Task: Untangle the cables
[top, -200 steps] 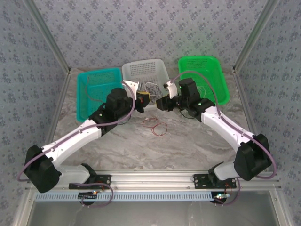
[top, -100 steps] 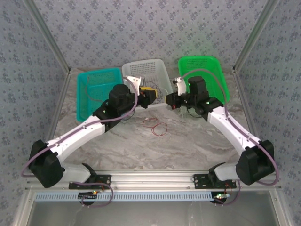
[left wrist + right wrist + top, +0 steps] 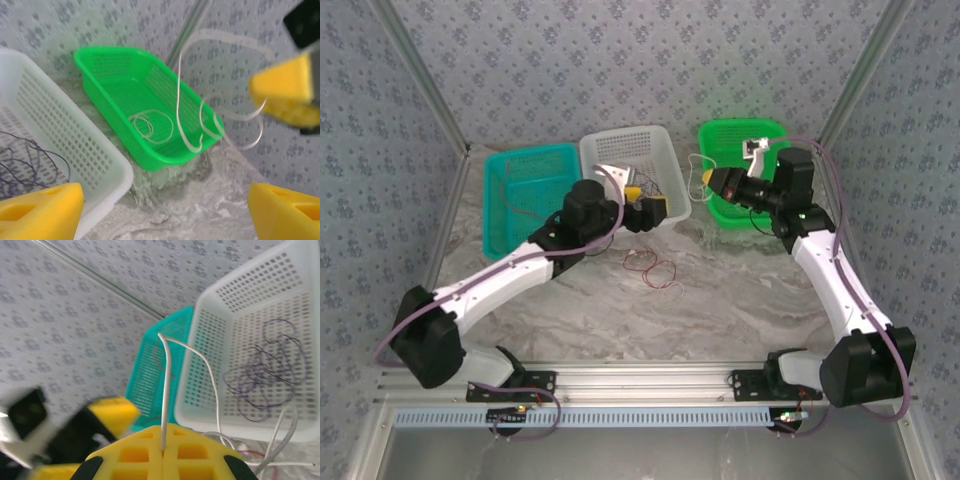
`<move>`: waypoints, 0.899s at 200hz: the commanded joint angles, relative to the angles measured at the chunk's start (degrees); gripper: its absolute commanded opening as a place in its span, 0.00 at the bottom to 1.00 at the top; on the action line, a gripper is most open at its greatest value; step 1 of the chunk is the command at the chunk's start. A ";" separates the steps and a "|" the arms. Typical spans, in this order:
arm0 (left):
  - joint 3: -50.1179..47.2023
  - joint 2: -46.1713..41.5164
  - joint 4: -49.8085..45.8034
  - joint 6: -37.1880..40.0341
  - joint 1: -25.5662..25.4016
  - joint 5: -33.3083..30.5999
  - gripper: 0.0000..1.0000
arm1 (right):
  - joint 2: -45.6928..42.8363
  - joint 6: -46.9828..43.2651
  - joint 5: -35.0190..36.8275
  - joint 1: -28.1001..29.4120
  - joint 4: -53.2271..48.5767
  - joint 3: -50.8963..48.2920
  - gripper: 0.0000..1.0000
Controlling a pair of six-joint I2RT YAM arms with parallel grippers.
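right wrist: right gripper (image 3: 163,452) jaws clamp white cable (image 3: 165,385); white basket (image 3: 200,375) holds dark cables (image 3: 265,380); left gripper (image 3: 162,215) jaws wide, empty.

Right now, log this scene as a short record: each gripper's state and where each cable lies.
left gripper: open, empty, by the white basket
right gripper: shut on a white cable, near the green basket
dark cables: in the white basket
red cable: loose on the table
coiled white cable: in the green basket
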 commanded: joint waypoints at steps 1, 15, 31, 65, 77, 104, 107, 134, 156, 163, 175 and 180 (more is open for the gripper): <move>2.11 3.76 -0.27 3.09 -1.56 1.20 0.85 | -0.39 13.89 -5.15 -0.47 9.81 1.24 0.00; 2.42 5.46 0.28 2.48 -1.57 1.37 0.84 | 0.02 16.33 -6.43 -0.51 9.91 3.06 0.00; 2.33 6.76 3.27 1.23 -1.62 3.91 0.84 | -0.40 17.17 -6.45 -0.47 8.28 4.26 0.00; 3.08 8.51 8.04 -0.31 -2.87 6.21 0.83 | -1.58 16.68 -4.11 -0.59 5.64 6.18 0.00; 2.89 8.79 9.84 -0.42 -3.37 5.84 0.83 | -1.70 18.71 -3.91 -0.85 7.36 5.50 0.00; 1.41 9.77 15.49 -0.78 -3.54 3.15 0.84 | -1.60 24.07 -4.41 -1.05 12.47 3.34 0.00; 1.15 9.94 16.85 -0.84 -3.48 2.97 0.84 | -1.61 23.99 -4.37 -1.11 12.33 3.43 0.00; 0.46 12.24 25.85 -2.37 -3.28 2.61 0.84 | -2.13 25.18 -4.94 -1.04 13.05 3.14 0.00; 0.55 15.05 32.33 -6.66 -1.95 2.87 0.83 | -2.79 26.88 -5.84 -1.04 14.90 2.79 0.00; 0.29 16.03 35.42 -9.05 -1.21 3.81 0.82 | -3.05 27.04 -5.95 -1.06 14.76 2.79 0.00; -0.12 17.78 41.55 -12.69 -0.10 5.37 0.79 | -3.58 26.87 -6.04 -1.05 14.44 2.79 0.00; -0.06 18.39 43.66 -13.92 0.28 6.04 0.78 | -3.78 26.80 -5.99 -1.07 14.31 2.79 0.00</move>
